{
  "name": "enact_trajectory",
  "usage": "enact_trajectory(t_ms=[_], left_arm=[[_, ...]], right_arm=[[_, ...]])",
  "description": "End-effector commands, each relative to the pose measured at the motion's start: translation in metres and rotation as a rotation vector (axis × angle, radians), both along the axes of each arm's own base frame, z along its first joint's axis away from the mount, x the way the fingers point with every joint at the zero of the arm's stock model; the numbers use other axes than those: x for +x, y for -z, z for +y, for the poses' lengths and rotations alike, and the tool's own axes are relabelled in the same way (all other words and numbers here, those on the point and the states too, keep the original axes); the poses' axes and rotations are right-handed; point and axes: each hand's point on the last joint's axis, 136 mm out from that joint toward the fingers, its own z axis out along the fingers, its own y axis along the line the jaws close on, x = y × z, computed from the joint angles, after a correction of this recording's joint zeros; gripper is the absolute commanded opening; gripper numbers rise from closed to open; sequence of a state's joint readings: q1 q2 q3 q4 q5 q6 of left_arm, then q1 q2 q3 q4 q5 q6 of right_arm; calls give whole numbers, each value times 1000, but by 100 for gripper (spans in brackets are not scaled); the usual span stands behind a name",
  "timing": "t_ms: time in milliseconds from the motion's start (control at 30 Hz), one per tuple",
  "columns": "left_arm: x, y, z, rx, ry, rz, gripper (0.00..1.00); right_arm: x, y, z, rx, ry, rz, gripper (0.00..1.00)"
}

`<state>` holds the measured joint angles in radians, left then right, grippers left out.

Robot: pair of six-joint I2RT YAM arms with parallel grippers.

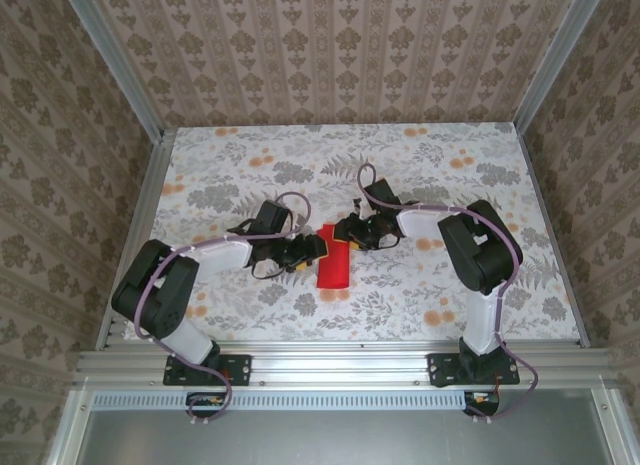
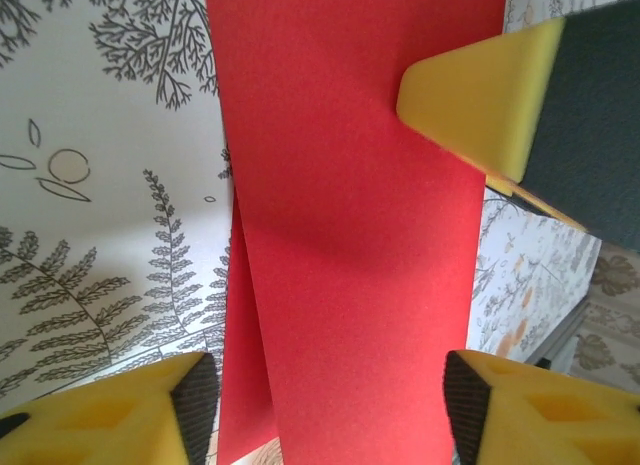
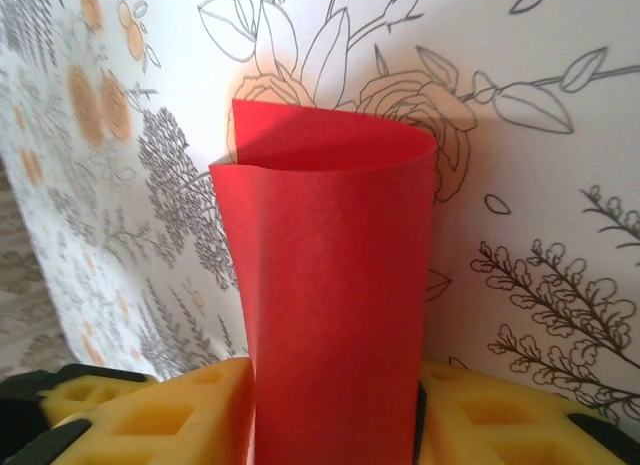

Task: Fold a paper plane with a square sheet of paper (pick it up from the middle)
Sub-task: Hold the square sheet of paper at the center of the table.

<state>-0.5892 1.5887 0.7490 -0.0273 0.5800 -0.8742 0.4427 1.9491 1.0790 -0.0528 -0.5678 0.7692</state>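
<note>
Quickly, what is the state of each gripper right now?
Left gripper: fingers apart, one each side of the red paper; a grip cannot be told.
Right gripper: fingers apart beside the same paper; a grip cannot be told.

The red sheet of paper (image 2: 350,235) runs off top and bottom of my left wrist view, whose lower edge also cuts my left fingers (image 2: 120,415). Its near end leaves frame between my right fingers (image 3: 160,415); whether either pair pinches it, I cannot tell.
</note>
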Motion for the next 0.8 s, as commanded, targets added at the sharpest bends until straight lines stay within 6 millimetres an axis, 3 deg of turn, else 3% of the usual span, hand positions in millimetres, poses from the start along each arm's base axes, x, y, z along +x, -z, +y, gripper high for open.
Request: enact_trajectory(t_ms=[0, 333, 767], left_arm=[[-9, 2, -7, -51, -3, 63, 69], [-14, -3, -20, -183, 12, 111, 71], [-7, -2, -12, -238, -57, 88, 46]], right_arm=[[4, 11, -9, 22, 68, 20, 46], [6, 10, -9, 76, 90, 28, 49], [8, 9, -13, 109, 112, 35, 50]])
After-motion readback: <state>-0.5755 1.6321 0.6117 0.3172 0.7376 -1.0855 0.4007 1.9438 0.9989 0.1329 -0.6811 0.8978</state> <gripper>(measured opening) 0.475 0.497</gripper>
